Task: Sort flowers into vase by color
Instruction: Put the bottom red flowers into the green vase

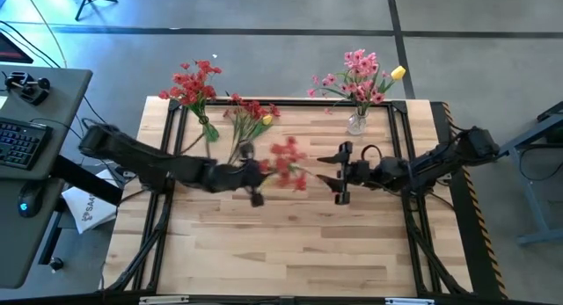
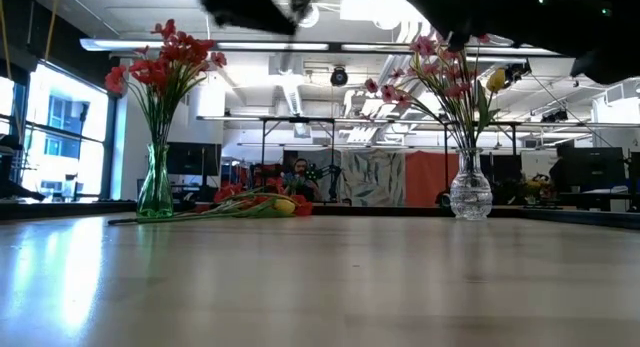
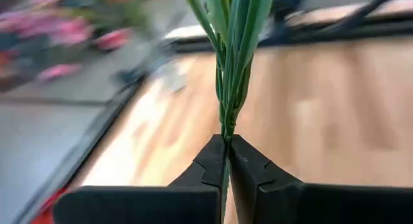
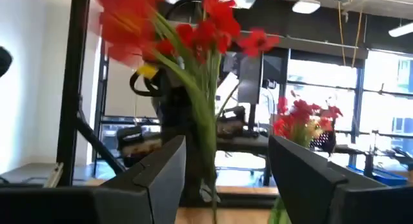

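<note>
My left gripper (image 1: 261, 171) is over the middle of the table, shut on a spray of red blossoms (image 1: 286, 160) with green stems. My right gripper (image 1: 339, 174) hangs open just right of that spray and faces it. In the right wrist view the red spray (image 4: 193, 30) shows ahead of my open right gripper (image 4: 226, 166), touching neither finger. A green vase (image 2: 155, 182) with red flowers stands at the far left. A clear vase (image 2: 470, 192) with pink flowers and a yellow bloom stands at the far right. Loose red flowers with a yellow one (image 1: 251, 116) lie flat between them. My left gripper holds the red spray by the lower part of its green stems (image 3: 226, 130), several thin stems pinched together between the two fingertips (image 3: 213, 159). The fingers come from the table's left. The spray is lifted clear of the table, its blossoms beyond the fingers toward the right gripper.
A black frame (image 1: 167, 138) runs along the table's edges. A desk with a keyboard (image 1: 22, 142) stands left of the table. The near half of the wooden top (image 1: 281, 243) is bare. A person (image 2: 297, 177) sits far back in the room.
</note>
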